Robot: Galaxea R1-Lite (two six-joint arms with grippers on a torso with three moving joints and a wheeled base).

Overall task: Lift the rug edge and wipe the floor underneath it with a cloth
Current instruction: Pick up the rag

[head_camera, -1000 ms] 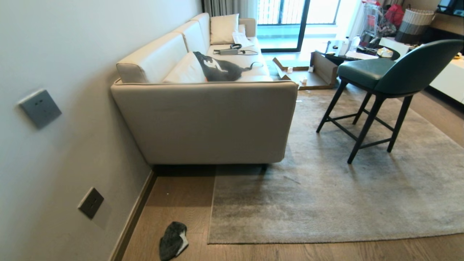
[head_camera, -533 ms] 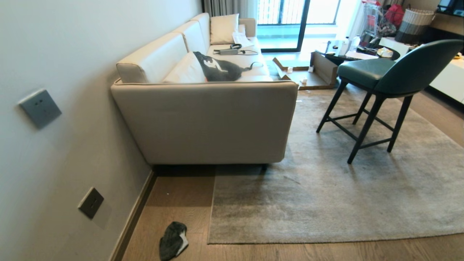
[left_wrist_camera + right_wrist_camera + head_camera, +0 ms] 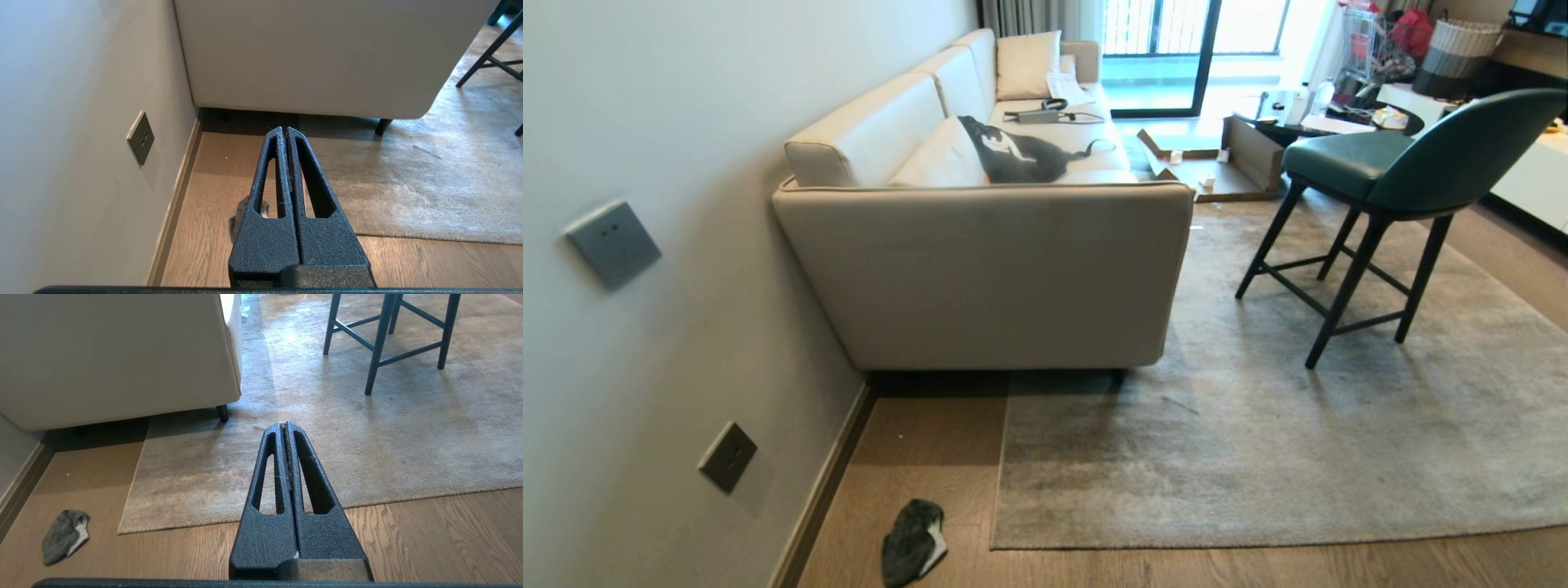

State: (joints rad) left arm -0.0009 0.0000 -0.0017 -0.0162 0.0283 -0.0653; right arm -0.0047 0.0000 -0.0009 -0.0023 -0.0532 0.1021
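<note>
A grey-beige rug lies flat; its rug edge [image 3: 1176, 541] [image 3: 171, 524] [image 3: 429, 237] runs along the near side to a corner close to the sofa. The floor [image 3: 915, 457] [image 3: 102, 477] [image 3: 212, 183] is brown wood-grain plank. A small dark grey cloth [image 3: 913, 542] [image 3: 64, 536] with a white underside lies crumpled on the floor near the wall; in the left wrist view the cloth [image 3: 241, 210] is mostly hidden behind the fingers. My left gripper [image 3: 284, 130] is shut and empty, held above the floor by the rug corner. My right gripper [image 3: 284, 426] is shut and empty above the rug. Neither arm shows in the head view.
A cream sofa [image 3: 988, 269] stands against the wall [image 3: 645, 286] with its near legs by the rug corner. A green chair [image 3: 1380, 188] with dark legs stands on the rug to the right. A baseboard [image 3: 821, 490] and wall sockets [image 3: 727, 456] lie at the left.
</note>
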